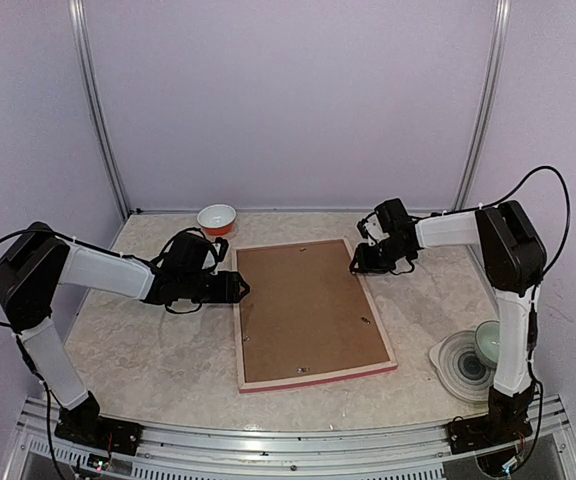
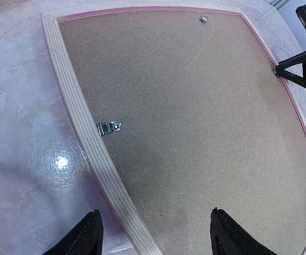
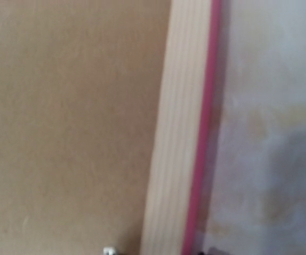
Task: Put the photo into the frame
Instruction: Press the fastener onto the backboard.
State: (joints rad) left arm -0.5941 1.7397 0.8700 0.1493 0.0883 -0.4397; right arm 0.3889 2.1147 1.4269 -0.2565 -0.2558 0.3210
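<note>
One pink-edged pale wooden rectangular frame (image 1: 239, 330) is laid face-down at centre, holding one brown backing board (image 1: 308, 310). The left end effector (image 1: 240, 288) is spread wide, empty; for the right end effector (image 1: 360, 262), the opening cannot be told.

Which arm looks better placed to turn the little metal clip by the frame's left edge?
Probably left. The left gripper, open, straddles the edge of the frame close to the clip; the right gripper sits at the far corner.

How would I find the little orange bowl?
Start at the big central frame, lying back-up. Just beyond its far left corner sits the orange bowl. Its inside is white, and it stands alone, unlike the pale bowl on the right-hand plate.
</note>
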